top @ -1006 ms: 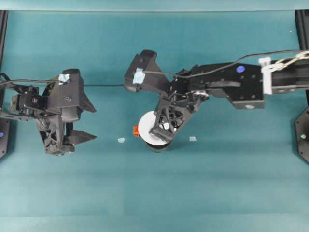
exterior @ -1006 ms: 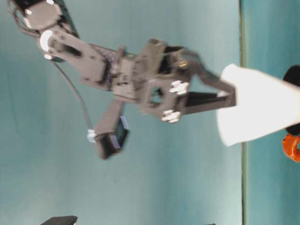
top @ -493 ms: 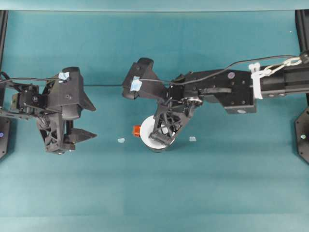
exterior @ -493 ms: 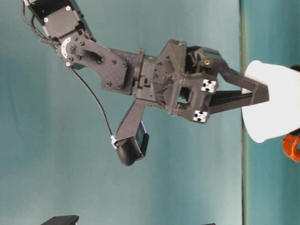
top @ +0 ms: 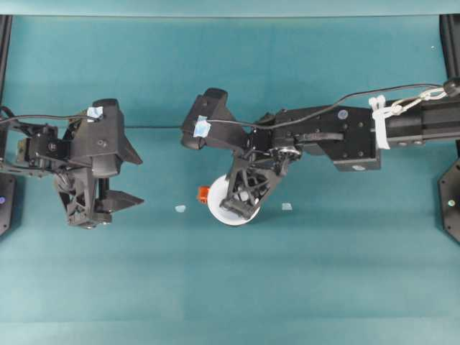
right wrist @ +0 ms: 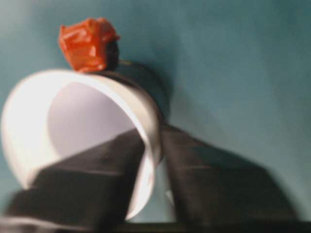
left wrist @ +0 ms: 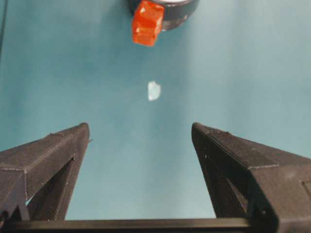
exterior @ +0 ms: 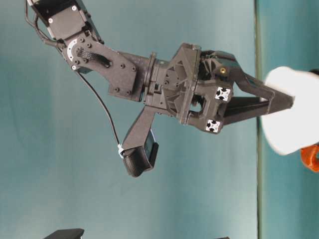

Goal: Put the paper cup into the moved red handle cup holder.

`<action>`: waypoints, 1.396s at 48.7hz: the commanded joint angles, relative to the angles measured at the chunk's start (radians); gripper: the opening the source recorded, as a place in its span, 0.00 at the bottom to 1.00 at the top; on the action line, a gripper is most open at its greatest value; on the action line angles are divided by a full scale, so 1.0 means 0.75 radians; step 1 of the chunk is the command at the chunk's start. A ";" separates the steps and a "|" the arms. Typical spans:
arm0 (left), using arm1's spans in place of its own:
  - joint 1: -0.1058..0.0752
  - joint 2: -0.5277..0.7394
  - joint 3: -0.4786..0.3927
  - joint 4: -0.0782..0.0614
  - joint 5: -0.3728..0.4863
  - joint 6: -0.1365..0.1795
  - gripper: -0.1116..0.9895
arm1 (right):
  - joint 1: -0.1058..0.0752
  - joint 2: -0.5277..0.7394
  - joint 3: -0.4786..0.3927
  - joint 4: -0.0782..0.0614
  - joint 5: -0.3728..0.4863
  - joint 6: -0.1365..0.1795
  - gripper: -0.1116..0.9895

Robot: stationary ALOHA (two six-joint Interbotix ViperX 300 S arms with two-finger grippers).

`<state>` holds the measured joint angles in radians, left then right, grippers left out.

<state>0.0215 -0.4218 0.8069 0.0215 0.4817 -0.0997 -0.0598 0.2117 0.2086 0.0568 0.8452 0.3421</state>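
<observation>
- Paper cup (top: 231, 210) sits over red handle cup holder (left wrist: 163, 12), rim pinched by right gripper (top: 243, 203).
- Left gripper (left wrist: 141, 145) spread wide, empty, well apart from holder.
- Risk: cup looks tilted; could jam on holder rim or tip it.

No words, numbers or brand marks that I can read anywhere around me — nothing legible at all.
</observation>
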 commanded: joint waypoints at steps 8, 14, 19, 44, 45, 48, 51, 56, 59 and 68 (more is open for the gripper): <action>0.000 -0.012 -0.004 0.002 -0.008 0.000 0.95 | 0.039 -0.012 -0.043 0.008 0.000 -0.004 0.61; 0.000 -0.014 -0.002 0.002 -0.010 0.000 0.95 | 0.053 -0.018 -0.055 -0.004 -0.004 -0.006 0.91; 0.000 -0.014 -0.002 0.002 -0.008 -0.002 0.95 | 0.055 -0.020 -0.061 -0.006 0.002 -0.004 0.94; -0.016 -0.061 0.031 0.002 -0.008 -0.004 0.95 | 0.070 -0.358 -0.035 -0.117 0.027 -0.031 0.94; -0.016 -0.065 0.033 0.002 -0.010 -0.004 0.95 | 0.074 -0.370 -0.029 -0.115 0.025 -0.037 0.94; -0.016 -0.078 0.043 0.002 -0.008 -0.004 0.95 | 0.096 -0.407 -0.002 -0.115 0.020 -0.067 0.94; -0.016 -0.090 0.051 0.002 -0.008 -0.004 0.95 | 0.119 -0.430 0.016 -0.115 0.016 -0.090 0.94; -0.020 -0.110 0.067 0.002 -0.008 -0.004 0.95 | 0.151 -0.452 0.041 -0.115 0.016 -0.119 0.94; -0.027 -0.127 0.078 0.002 -0.008 -0.002 0.95 | 0.166 -0.466 0.055 -0.115 0.016 -0.133 0.94; -0.043 -0.172 0.102 0.002 -0.008 -0.004 0.95 | 0.182 -0.520 0.121 -0.115 0.014 -0.147 0.94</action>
<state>-0.0046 -0.5323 0.8912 0.0215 0.4817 -0.1012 0.0721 -0.1381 0.2991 -0.0276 0.8621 0.2408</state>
